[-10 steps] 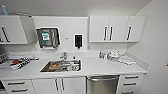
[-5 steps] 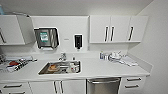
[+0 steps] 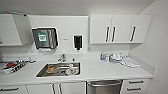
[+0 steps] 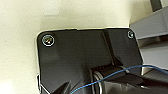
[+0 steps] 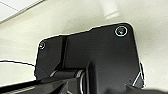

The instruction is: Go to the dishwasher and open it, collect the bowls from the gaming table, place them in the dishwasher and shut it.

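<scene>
**Clerk:** Head view, item one. The dishwasher [image 3: 104, 86] stood at the lower edge, under the white counter [image 3: 107, 71], right of the sink [image 3: 59, 69]. Its bar handle ran along the top of its grey front; the door looked shut.

**Checker:** Any change against the earlier pictures?

**Clerk:** The whole kitchen sat lower and larger than a second before, and the dishwasher had slid toward the bottom edge. The entire picture shifted together, so the camera moved, not the fittings. Judged from that, the robot was closing on the counter, and the approach step was under way, with nothing opened.

**Checker:** Other entries?

**Clerk:** Wall cabinets [image 3: 120, 28] above; a paper-towel dispenser [image 3: 45, 38] and a dark soap dispenser [image 3: 77, 42] on the wall; dishes lying in the sink; small items near the counter's right rear corner, too blurred to name.

**Checker:** Cut off?

**Clerk:** Most of the dishwasher's front lay below the frame. Drawers [image 3: 136, 85] beside it were partly cropped.

**Checker:** Left wrist view?

**Clerk:** The robot's dark plate over a pale surface, a blue wire [image 4: 107, 77] crossing it, grey shapes at one side that could not be identified. Finger state: could not tell.

**Checker:** Right wrist view?

**Clerk:** Dark plate again, pale surface behind, a white cylindrical form at the edge, unidentified. Finger state: could not tell.
</scene>
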You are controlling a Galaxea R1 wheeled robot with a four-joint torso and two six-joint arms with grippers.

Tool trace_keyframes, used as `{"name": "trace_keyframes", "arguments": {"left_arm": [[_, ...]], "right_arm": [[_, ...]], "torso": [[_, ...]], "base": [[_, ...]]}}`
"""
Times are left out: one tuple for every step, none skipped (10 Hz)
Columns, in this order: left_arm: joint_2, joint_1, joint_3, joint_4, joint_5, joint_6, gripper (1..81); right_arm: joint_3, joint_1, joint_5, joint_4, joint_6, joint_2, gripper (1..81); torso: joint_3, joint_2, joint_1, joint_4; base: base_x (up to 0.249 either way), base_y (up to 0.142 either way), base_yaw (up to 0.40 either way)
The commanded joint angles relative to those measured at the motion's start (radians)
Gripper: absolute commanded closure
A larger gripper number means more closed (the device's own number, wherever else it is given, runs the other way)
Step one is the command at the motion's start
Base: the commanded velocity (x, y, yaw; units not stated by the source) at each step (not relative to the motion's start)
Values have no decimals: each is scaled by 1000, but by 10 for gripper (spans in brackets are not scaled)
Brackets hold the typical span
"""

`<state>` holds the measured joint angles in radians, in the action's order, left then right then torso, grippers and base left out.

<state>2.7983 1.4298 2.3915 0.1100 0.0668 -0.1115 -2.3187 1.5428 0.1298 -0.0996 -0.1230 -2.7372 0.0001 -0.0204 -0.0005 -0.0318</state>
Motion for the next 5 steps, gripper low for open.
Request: {"name": "trace_keyframes", "arguments": {"left_arm": [[-11,-65,-8,11,56,-4,10],[-11,-64,-8,10,56,-4,10],[-11,-62,-8,10,56,-4,10],[-11,-62,-8,10,56,-4,10],[-9,-62,-8,10,56,-4,10]], "right_arm": [[9,-55,-45,-11,3,15,10],[10,-54,-44,-11,3,15,10],[9,-54,-45,-11,3,14,10],[9,-52,-44,-11,2,12,10],[9,-52,-45,-9,2,12,10]], "torso": [[0,0,1,0],[0,0,1,0],[0,0,1,0],[0,0,1,0],[0,0,1,0]], "base": [[112,0,0],[112,0,0],[113,0,0],[112,0,0],[113,0,0]]}}
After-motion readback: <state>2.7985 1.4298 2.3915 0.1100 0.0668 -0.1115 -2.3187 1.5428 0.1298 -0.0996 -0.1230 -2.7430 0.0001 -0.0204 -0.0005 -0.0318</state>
